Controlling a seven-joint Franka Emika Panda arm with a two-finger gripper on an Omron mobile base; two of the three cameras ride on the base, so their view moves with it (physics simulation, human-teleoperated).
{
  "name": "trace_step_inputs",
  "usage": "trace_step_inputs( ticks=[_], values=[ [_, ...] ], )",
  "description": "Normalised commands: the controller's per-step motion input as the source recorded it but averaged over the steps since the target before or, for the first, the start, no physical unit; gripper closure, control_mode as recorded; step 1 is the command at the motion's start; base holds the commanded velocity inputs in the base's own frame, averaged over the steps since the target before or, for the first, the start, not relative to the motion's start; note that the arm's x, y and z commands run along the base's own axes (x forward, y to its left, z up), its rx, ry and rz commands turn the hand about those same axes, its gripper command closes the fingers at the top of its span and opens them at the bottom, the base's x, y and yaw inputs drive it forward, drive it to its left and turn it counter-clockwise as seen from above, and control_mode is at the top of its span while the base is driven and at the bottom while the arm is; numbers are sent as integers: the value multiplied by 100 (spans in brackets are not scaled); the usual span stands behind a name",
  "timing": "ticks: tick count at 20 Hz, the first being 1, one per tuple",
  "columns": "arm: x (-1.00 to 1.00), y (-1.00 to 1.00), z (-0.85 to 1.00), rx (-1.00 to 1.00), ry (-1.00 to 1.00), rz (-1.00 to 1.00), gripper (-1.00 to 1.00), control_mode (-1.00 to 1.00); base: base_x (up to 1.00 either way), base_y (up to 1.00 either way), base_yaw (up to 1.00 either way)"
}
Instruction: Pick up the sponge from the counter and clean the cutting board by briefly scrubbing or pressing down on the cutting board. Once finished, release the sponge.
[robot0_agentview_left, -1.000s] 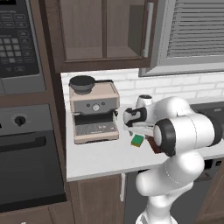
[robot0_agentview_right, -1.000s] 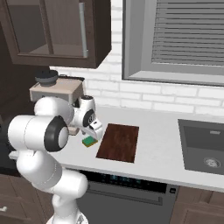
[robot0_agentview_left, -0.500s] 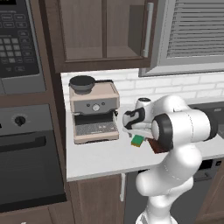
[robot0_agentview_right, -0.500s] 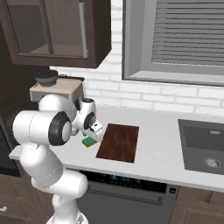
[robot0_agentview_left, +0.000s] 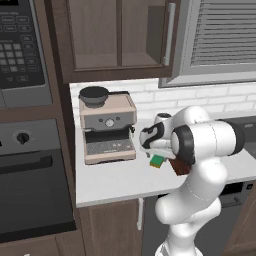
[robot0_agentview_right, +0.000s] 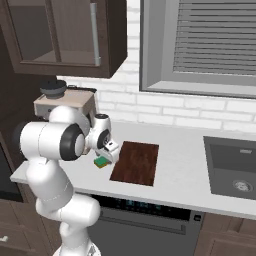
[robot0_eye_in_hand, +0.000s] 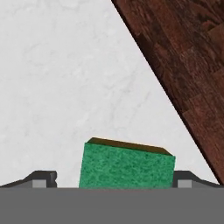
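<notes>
The two-finger gripper (robot0_eye_in_hand: 111, 180) stands open just above the small green-topped, yellow-bottomed sponge block (robot0_eye_in_hand: 126, 166), a fingertip on each side, apart from it. Sponge rests on the off-white counter slab (robot0_eye_in_hand: 65, 87), beside the dark reddish-brown wooden cutting board (robot0_eye_in_hand: 183, 65).

Arm folded low, hand (robot0_eye_in_hand: 113, 181) pointing down, fingers spread apart.

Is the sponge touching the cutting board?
Apart. The hand view shows a strip of bare counter between the sponge and the edge of the cutting board.
</notes>
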Motion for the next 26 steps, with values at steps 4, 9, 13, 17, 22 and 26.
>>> trace_step_inputs(
  ticks=[4, 9, 13, 17, 22, 26],
  values=[
    [1, -1, -21, 0, 0, 0, -100, -100, 0, 0, 0],
    [9, 0, -19, 0, 0, 0, -100, -100, 0, 0, 0],
    [6, 0, -28, 0, 0, 0, -100, -100, 0, 0, 0],
    [3, 0, -48, 0, 0, 0, -100, -100, 0, 0, 0],
    [0, 0, -55, 0, -1, 0, -100, -100, 0, 0, 0],
    [0, -1, -48, 0, 0, 0, 100, -100, 0, 0, 0]
  ],
)
